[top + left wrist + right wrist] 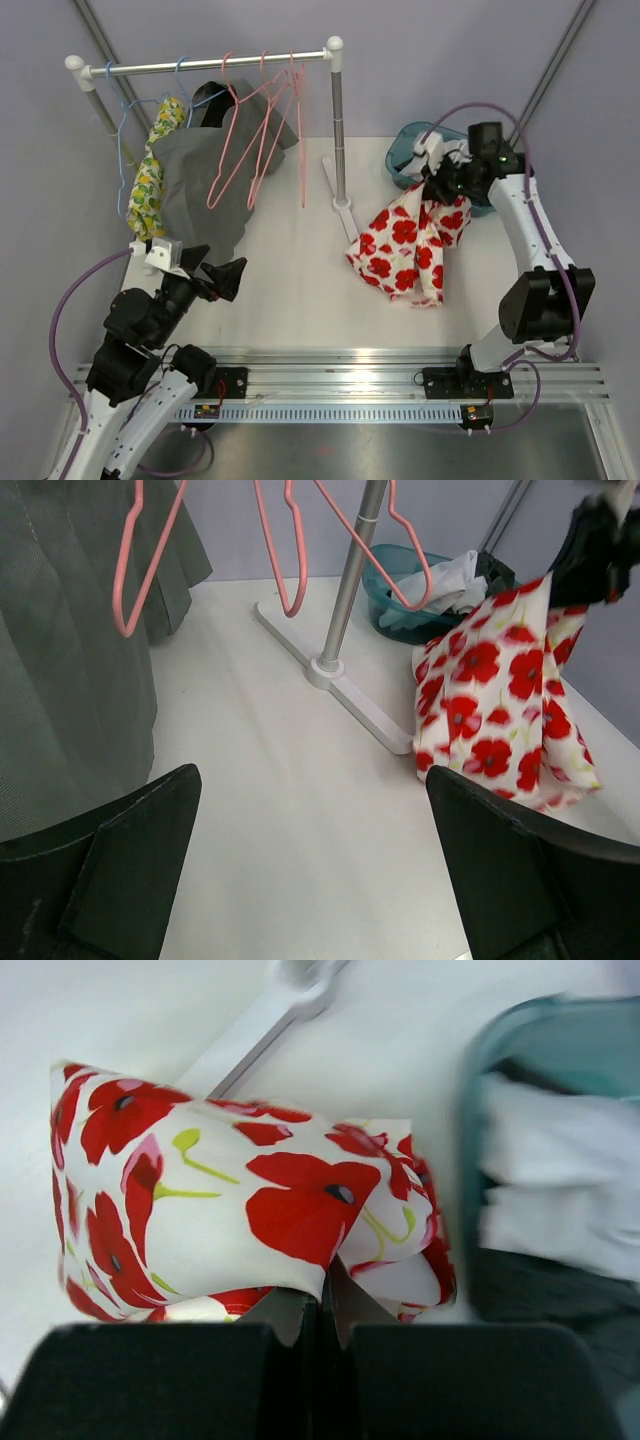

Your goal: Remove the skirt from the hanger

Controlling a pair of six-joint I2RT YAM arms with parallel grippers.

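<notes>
A white skirt with red poppies [410,240] hangs from my right gripper [440,185], which is shut on its top edge; its lower end rests on the table. It also shows in the right wrist view [250,1200] and the left wrist view [500,690]. The skirt is off the hangers. Pink hangers [262,120] hang empty on the rail [210,65]. My left gripper [228,275] is open and empty, well above the table at the near left, with its fingers [120,870] wide apart.
A grey garment [200,185] and a yellow lemon-print garment [152,170] hang on the rail at left. The rack post [338,130] and its foot [350,695] stand mid-table. A teal basket [415,150] with clothes sits at the back right.
</notes>
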